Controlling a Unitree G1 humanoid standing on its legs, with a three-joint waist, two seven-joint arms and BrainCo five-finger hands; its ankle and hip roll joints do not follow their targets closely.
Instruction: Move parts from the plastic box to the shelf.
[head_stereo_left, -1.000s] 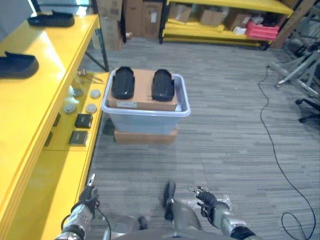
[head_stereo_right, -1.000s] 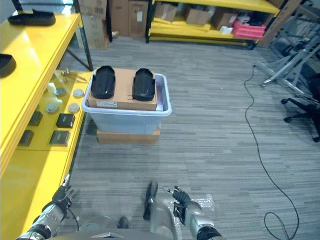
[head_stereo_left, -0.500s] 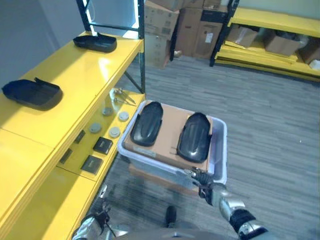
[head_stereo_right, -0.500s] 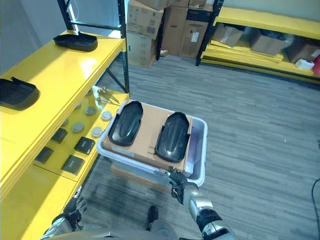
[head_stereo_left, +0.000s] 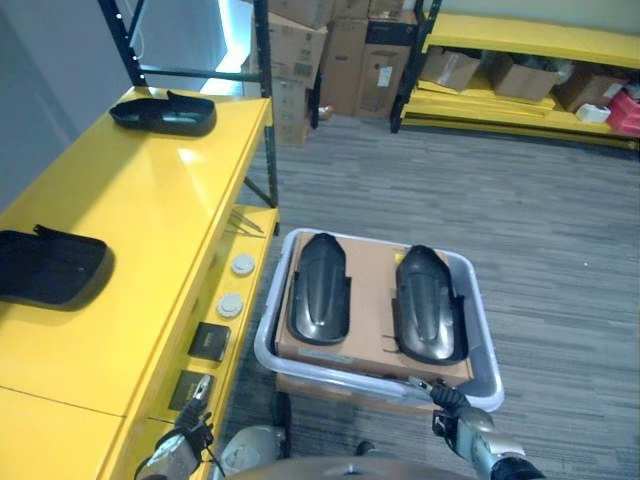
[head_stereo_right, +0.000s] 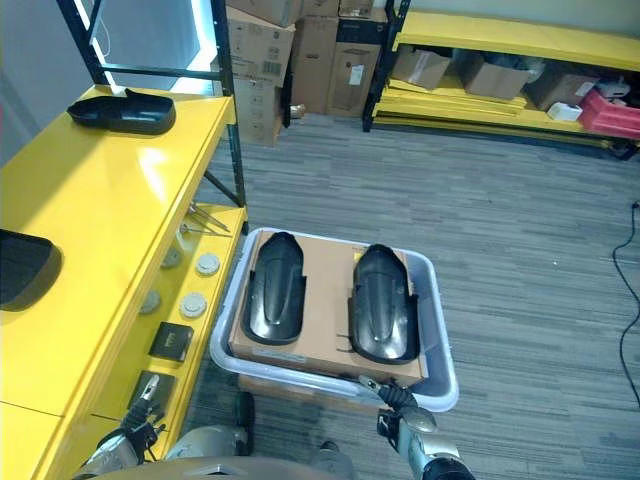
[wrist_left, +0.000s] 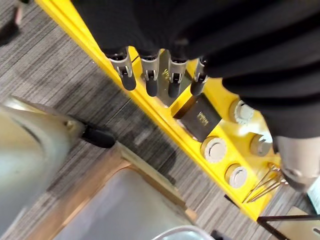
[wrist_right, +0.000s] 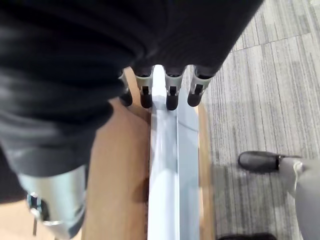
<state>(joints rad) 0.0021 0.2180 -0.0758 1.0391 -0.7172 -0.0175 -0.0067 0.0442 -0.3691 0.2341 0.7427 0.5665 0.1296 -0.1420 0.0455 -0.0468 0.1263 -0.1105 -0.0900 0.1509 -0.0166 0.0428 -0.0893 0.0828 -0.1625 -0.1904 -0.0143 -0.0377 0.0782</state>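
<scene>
Black moulded plastic parts (head_stereo_left: 319, 288) sit two in my pale plastic box (head_stereo_left: 482, 330), two on the yellow shelf (head_stereo_left: 130, 220); right robot hand (wrist_right: 165, 85) relaxed, empty.

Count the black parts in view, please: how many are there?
4. Two lie side by side on the cardboard in the box: left, right. Two lie on the shelf top: far, near. Others may be hidden.

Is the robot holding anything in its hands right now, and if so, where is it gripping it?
Nothing is held. The right hand hangs with straight fingers over the plastic box's rim; the left hand hangs open beside the yellow shelf.
</scene>
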